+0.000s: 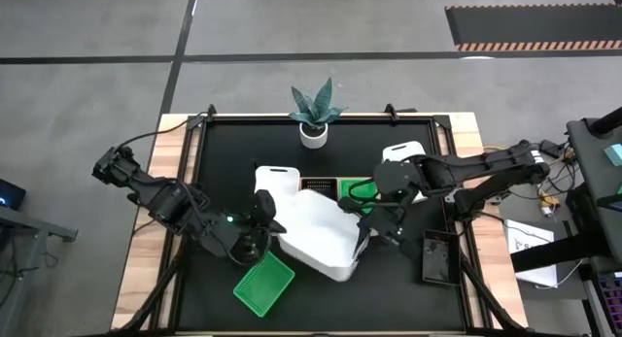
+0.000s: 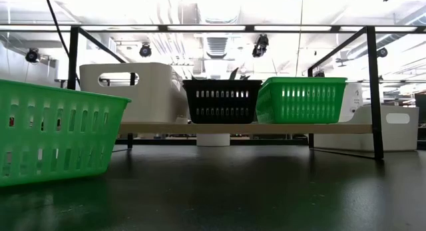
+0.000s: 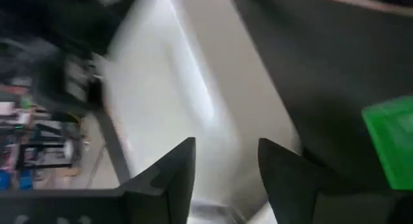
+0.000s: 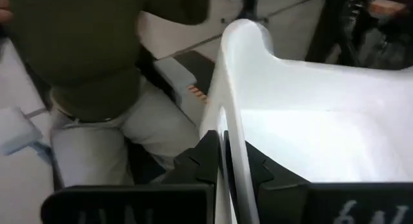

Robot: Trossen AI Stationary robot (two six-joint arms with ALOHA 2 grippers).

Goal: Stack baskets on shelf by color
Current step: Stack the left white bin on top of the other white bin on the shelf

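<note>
One large white basket [image 1: 321, 235] is held tilted above mid-table, in front of the wooden shelf [image 2: 246, 128]. I see my right gripper [image 4: 226, 161] clamped narrow on its rim, at the basket's right edge. My left gripper [image 3: 222, 172] is at the basket's left side, fingers spread apart. A loose green basket [image 1: 264, 284] lies near the table's front edge. A potted plant [image 1: 313, 112] stands behind the shelf.

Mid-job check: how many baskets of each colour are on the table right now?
White plastic baskets: 3
Green slotted plastic baskets: 2
Black slotted plastic basket: 1
Total: 6
</note>
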